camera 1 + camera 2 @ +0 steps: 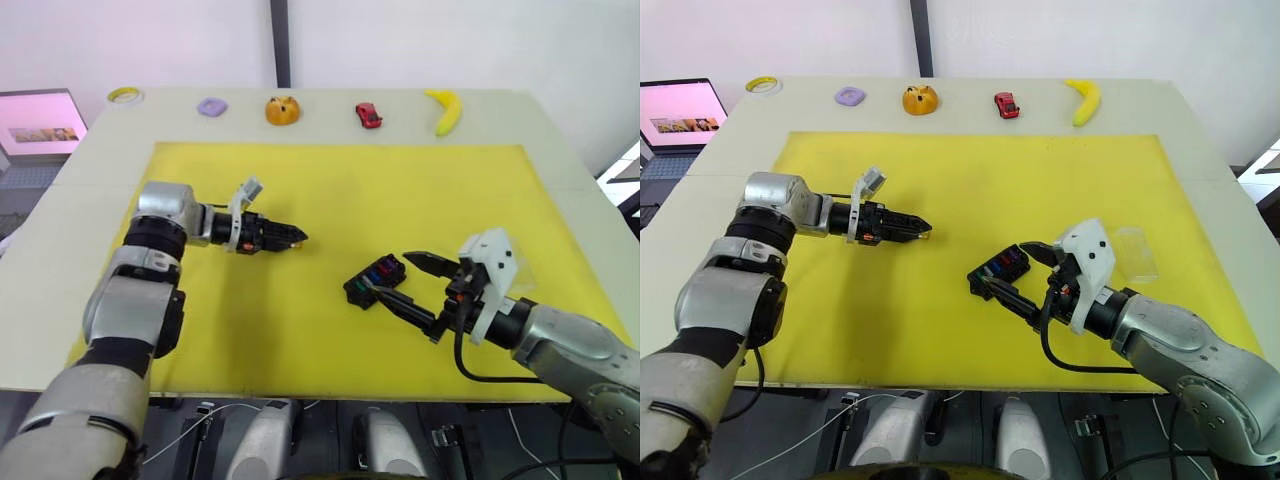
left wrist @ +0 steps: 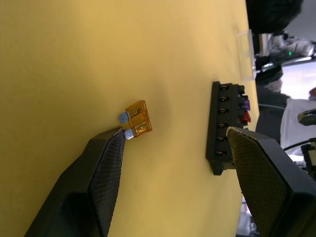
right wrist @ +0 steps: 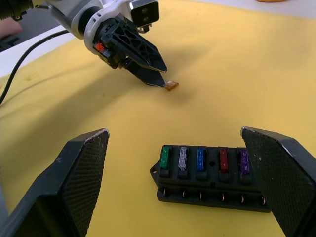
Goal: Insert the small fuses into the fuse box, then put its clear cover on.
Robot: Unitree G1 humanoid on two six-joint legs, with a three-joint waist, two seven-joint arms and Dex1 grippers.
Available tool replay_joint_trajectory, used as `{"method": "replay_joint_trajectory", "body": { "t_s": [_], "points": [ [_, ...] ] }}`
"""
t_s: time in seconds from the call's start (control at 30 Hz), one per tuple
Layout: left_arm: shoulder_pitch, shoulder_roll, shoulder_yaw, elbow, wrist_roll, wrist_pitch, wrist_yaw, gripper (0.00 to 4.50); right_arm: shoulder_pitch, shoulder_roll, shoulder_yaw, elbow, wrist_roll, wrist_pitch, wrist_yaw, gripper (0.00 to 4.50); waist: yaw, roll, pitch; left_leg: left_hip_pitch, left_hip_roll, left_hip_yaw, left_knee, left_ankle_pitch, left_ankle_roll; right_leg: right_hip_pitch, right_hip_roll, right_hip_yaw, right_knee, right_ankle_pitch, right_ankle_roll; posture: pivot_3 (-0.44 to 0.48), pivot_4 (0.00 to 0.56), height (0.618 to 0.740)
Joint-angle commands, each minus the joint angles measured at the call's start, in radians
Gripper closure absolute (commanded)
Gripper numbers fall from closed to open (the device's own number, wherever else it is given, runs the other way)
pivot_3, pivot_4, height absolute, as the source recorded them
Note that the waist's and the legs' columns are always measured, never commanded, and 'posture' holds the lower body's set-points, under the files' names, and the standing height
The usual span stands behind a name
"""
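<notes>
- Left gripper (image 1: 297,237), mid-left, is spread wide, one pad touching the orange fuse (image 2: 137,118) on the mat.
- Box (image 1: 375,282), centre-right, holds five fuses; right gripper (image 1: 405,278) is wide open around it.
- Cover (image 1: 1135,252) lies right.
- Tip: centre both pads on the fuse body before closing.

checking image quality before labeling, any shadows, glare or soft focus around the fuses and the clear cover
Left wrist view: the orange fuse is crisp, the left gripper fingers in front are softer, and the fuse box is readable. Right wrist view: the fuse box and the fuses seated in it are sharp, with soft shadows on the yellow mat. Right eye view: the clear cover shows only as a faint sheen.
</notes>
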Motion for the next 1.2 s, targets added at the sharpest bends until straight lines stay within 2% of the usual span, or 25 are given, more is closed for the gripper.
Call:
{"method": "replay_joint_trajectory", "body": {
  "t_s": [0.03, 0.23, 0.53, 0.7, 1.2],
  "points": [
    [0.033, 0.005, 0.020, -0.062, -0.028, 0.050, 0.022, 1.05, -0.013, 0.005, -0.007, -0.014, 0.001, -0.017, 0.008, 0.00, 0.000, 0.000, 0.000, 0.000, 0.000, 0.000, 0.000, 0.000, 0.000, 0.000, 0.000, 0.000, 0.000, 0.000, 0.000, 0.000, 0.150, 0.735],
    [0.049, 0.008, 0.081, -0.060, -0.034, 0.019, 0.110, 1.05, -0.026, 0.005, -0.004, -0.007, -0.001, -0.015, 0.012, 0.00, 0.001, 0.000, 0.000, 0.000, 0.000, 0.000, 0.001, 0.000, 0.000, 0.000, 0.000, 0.000, 0.001, 0.000, 0.000, 0.000, 0.150, 0.735],
    [0.022, 0.017, 0.115, -0.013, -0.041, -0.013, 0.147, 1.05, -0.030, 0.005, -0.006, -0.002, -0.003, -0.015, 0.015, 0.00, 0.000, 0.000, 0.000, 0.001, 0.000, 0.000, 0.002, 0.000, 0.000, 0.000, 0.000, 0.000, 0.004, 0.000, 0.000, 0.000, 0.150, 0.735],
    [0.032, -0.018, 0.100, -0.031, -0.048, -0.006, 0.146, 1.05, -0.033, 0.004, -0.005, -0.003, -0.004, -0.013, 0.014, 0.00, 0.002, 0.000, 0.000, 0.001, 0.000, 0.000, 0.003, 0.000, -0.001, 0.000, 0.000, 0.000, 0.007, 0.000, 0.000, 0.000, 0.150, 0.735],
    [0.009, -0.042, 0.114, 0.005, -0.057, -0.018, 0.145, 1.05, -0.030, 0.007, -0.001, -0.002, -0.017, -0.015, 0.019, 0.00, 0.004, 0.000, -0.001, 0.001, -0.001, 0.000, 0.004, 0.001, -0.001, 0.000, 0.000, 0.000, 0.008, 0.000, 0.000, 0.000, 0.150, 0.735]
  ]
}}
